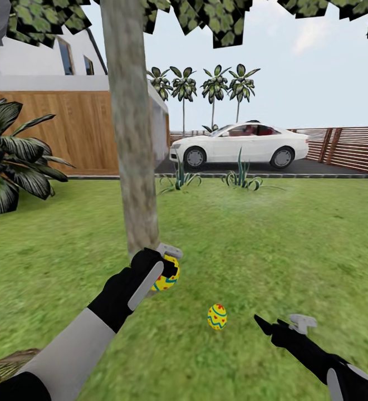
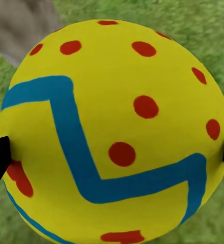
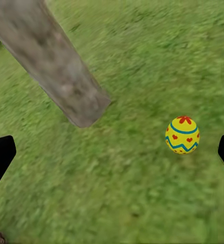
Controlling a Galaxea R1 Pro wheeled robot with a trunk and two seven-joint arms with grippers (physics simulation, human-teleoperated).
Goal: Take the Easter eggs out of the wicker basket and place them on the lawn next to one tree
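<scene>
- Left gripper [image 1: 170, 262] clamped on an egg [image 1: 166, 277], in front of the tree [image 1: 132, 139], well above the lawn [image 1: 273, 245].
- Right gripper [image 1: 286, 323] spread, empty.
- Second egg [image 1: 217, 316] lies on grass near the trunk, long axis roughly upright, tip up.
- Risk: released from height, the held egg may roll away.
- Basket [image 1: 5, 365] rim at lower left.

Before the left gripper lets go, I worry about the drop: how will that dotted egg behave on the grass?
The egg in the left gripper is round and smooth, so it may roll a little once released. The lawn looks flat here, and the other egg rests on it, so a long roll seems unlikely. The tree trunk close by might stop it.
</scene>
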